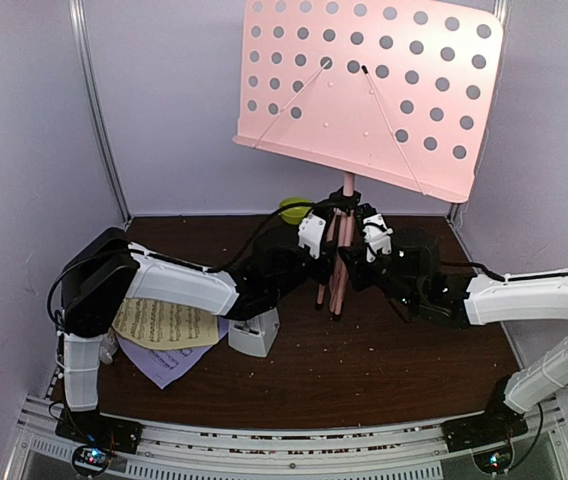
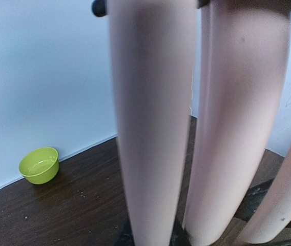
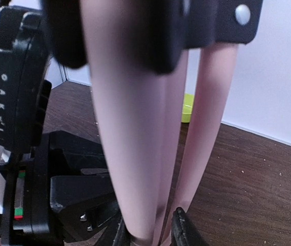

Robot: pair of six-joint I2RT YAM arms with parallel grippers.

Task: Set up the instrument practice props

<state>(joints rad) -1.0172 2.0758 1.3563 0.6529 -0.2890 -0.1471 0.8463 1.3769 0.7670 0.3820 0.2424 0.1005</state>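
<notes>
Top external shows a dark wooden table (image 1: 414, 370) speckled with crumbs, enclosed by pale lavender walls (image 1: 184, 120). A pink music stand (image 1: 364, 90) rises mid-table, its perforated desk tilted and its legs bunched close. The left gripper (image 2: 151, 238) pinches one leg. The right gripper (image 3: 149, 236) flanks a leg narrowly; whether it is clamped, I cannot tell.

The music stand (image 1: 364, 90)'s desk runs past the picture's top edge. Near the surface (image 1: 404, 360)'s left edge, the yellow sheet (image 1: 164, 323) and left arm (image 1: 179, 285) cover most of the lavender sheet (image 1: 164, 365).
</notes>
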